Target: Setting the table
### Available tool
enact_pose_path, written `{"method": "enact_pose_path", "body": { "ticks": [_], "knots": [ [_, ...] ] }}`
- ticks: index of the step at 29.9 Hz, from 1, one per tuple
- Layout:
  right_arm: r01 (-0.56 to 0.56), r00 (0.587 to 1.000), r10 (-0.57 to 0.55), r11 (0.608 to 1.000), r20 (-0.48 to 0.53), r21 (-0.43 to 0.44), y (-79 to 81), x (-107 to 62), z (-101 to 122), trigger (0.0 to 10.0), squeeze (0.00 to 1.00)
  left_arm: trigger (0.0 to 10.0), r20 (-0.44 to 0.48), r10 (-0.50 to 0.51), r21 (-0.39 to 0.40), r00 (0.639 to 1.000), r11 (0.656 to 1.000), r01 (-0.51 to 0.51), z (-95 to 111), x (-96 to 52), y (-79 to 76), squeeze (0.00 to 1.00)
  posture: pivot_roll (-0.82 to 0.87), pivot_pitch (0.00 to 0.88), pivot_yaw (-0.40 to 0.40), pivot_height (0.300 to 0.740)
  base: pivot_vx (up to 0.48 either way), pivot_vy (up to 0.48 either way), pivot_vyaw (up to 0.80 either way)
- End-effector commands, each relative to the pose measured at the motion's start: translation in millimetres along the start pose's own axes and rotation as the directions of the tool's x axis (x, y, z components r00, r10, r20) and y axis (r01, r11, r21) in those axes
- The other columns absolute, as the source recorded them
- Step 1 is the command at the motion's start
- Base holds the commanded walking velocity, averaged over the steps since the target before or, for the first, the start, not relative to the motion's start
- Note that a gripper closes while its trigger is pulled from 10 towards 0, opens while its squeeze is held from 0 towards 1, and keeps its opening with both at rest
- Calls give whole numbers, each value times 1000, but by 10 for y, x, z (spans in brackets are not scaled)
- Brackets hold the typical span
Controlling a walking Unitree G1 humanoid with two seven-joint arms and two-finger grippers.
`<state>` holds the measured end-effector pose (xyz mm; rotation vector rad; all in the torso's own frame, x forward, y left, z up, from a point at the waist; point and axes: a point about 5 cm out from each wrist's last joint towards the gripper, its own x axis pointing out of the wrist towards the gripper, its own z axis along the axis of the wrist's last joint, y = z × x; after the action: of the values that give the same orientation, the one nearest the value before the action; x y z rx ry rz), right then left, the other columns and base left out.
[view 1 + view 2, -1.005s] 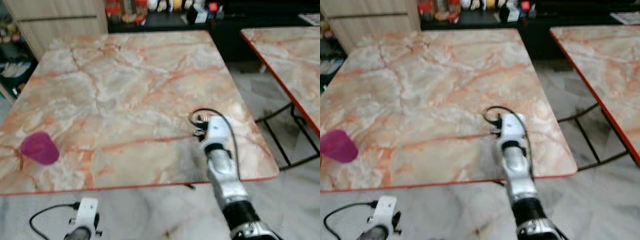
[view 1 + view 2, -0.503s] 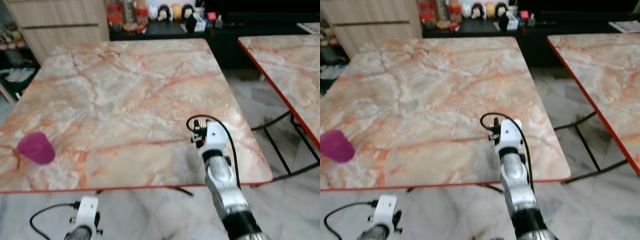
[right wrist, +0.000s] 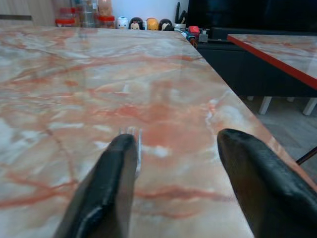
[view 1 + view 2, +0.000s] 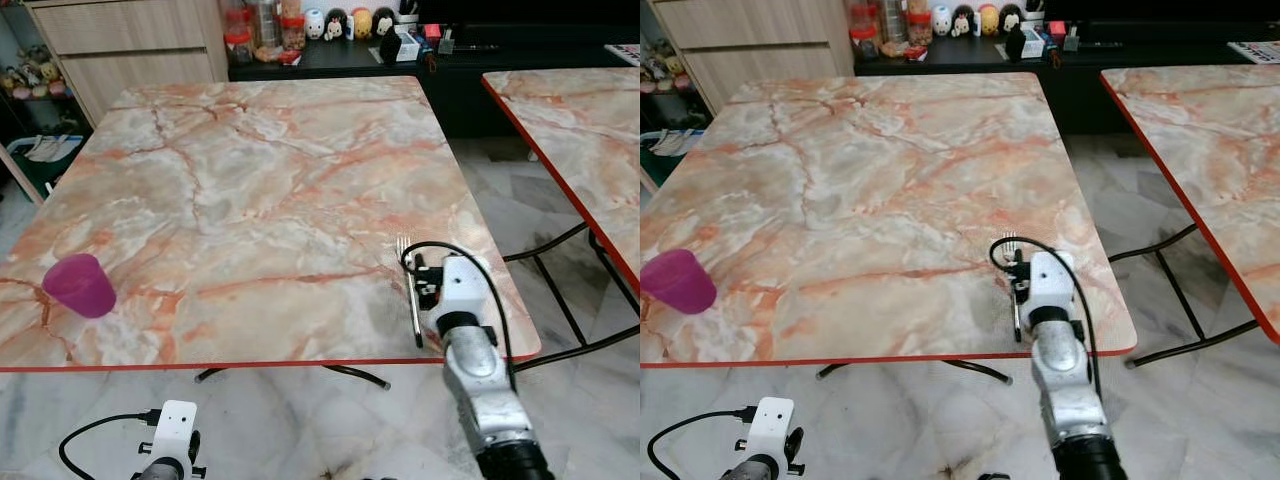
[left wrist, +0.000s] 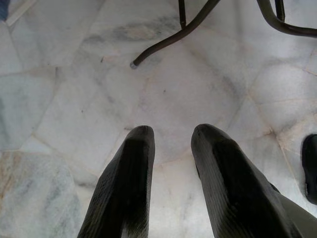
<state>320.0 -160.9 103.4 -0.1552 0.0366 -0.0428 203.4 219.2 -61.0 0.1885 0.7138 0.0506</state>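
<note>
1. Right now your right gripper sits low over the near right corner of the table, fingers spread wide apart w/ nothing between them.
2. Fork lies flat on the marble just beside the gripper's left side, prongs pointing away from you, handle running back toward the table edge. In the wrist view the prongs peek out just past one finger, so the fork looks outside the gap, not in it.
3. Judgement: fork looks not yet picked up, so the step in hand is prob. a clean grasp & lift. Get the fork between the fingers first, then close and lift; a sideways swing to the left could knock the handle.
4. Fork's close to the red edge, so any nudge toward you risks sliding it off onto the floor.
5. Pink cup stands upright far off to the gripper's left, near the same front edge; no need to go near it yet.
6. Left gripper hangs idle over the floor, fingers apart, empty. Leave it.
</note>
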Motion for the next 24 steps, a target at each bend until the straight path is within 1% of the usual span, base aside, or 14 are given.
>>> {"method": "enact_pose_path", "body": {
  "ticks": [1, 4, 6, 7, 10, 13, 14, 20, 24],
  "knots": [
    [-11, 1000, 11, 1000, -10, 4, 16, 30, 8, 10000, 0, 10000, -23, -3, 10, 1000, 1000, 3, -51, -14, 11, 0, 15, 140, 17, 740, 0, 0, 0],
    [-12, 1000, 12, 1000, -12, 4, 16, 31, 10, 10000, 0, 10000, -24, -3, 11, 1000, 1000, 3, -51, -14, 12, 0, 15, 140, 17, 740, 0, 0, 0],
    [-38, 999, 39, 999, -30, 10, 89, 53, -2, 10000, 0, 10000, -25, 0, 10, 1000, 1000, 0, -56, -16, 20, 0, 25, 132, 13, 740, 0, 0, 0],
    [-62, 997, 63, 998, -45, 22, 155, 57, -21, 10000, 0, 10000, -26, 2, 10, 1000, 1000, -2, -59, -18, 26, 0, 26, 129, 12, 740, 0, 0, 0],
    [-64, 996, 66, 997, -62, 34, 207, 47, -62, 10000, 0, 10000, -27, 2, 11, 1000, 1000, -2, -62, -18, 27, 0, 25, 124, 12, 740, 0, 0, 0],
    [-74, 994, 79, 995, -76, 72, 317, 20, -99, 10000, 0, 10000, -27, -2, 16, 1000, 1000, 3, -56, -15, 27, 0, 23, 117, 15, 740, 0, 0, 0],
    [-80, 993, 85, 994, -77, 70, 334, 17, -101, 10000, 0, 10000, -28, -3, 17, 1000, 1000, 3, -55, -15, 27, 0, 23, 116, 16, 740, 0, 0, 0],
    [-95, 993, 100, 993, -67, 75, 399, 16, -79, 10000, 0, 10000, -28, -7, 24, 1000, 1000, 7, -50, -13, 41, 0, 22, 106, 17, 740, 0, 0, 0],
    [-92, 993, 97, 993, -65, 76, 408, 26, -69, 10000, 0, 10000, -32, -11, 27, 999, 1000, 12, -62, -17, 37, 0, 19, 98, 15, 740, 0, 0, 0]
  ]
}}
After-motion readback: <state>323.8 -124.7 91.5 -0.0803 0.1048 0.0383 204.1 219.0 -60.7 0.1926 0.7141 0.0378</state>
